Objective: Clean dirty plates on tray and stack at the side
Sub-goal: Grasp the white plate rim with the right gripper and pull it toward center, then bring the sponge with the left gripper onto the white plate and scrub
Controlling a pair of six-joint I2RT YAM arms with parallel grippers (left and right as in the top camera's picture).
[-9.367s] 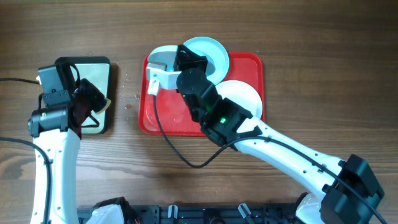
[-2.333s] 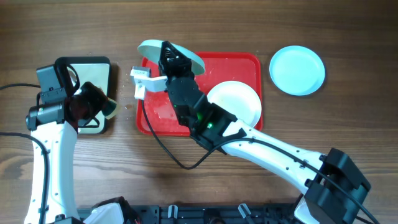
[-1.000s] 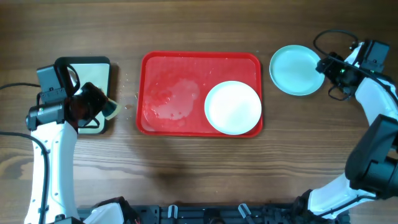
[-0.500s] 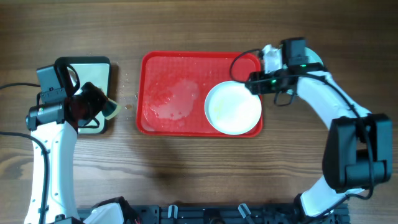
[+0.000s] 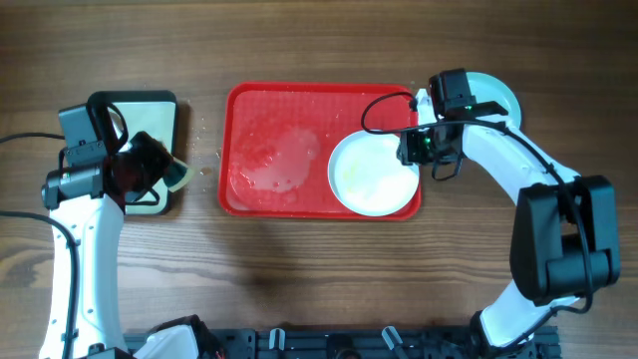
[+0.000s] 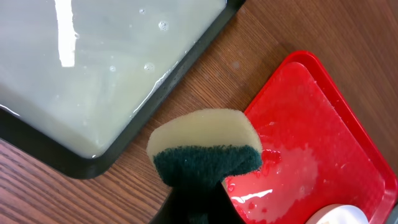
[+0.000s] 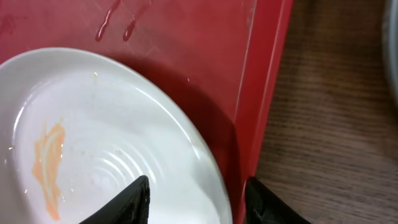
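The red tray [image 5: 299, 100] lies mid-table with a wet patch on its left half. The white plate [image 5: 369, 178] sits in its right half and bears an orange smear [image 7: 48, 158]. My right gripper [image 5: 414, 150] is open, with one finger over the white plate [image 7: 93, 124] and the other outside the tray rim [image 7: 264, 93]; its jaws [image 7: 199, 202] straddle both rims. A pale turquoise plate [image 5: 495, 92] lies on the table right of the tray, partly hidden by my right arm. My left gripper [image 5: 159, 175] is shut on a yellow-and-green sponge [image 6: 205, 143].
A black-rimmed pan [image 5: 135, 97] with pale liquid [image 6: 93, 56] stands at the far left, beside the sponge. The tray's left corner [image 6: 311, 112] shows wet in the left wrist view. Bare wood lies between pan and tray.
My right arm has come in from the turquoise plate at the far right to the white plate's right rim. The left arm and sponge have not moved.
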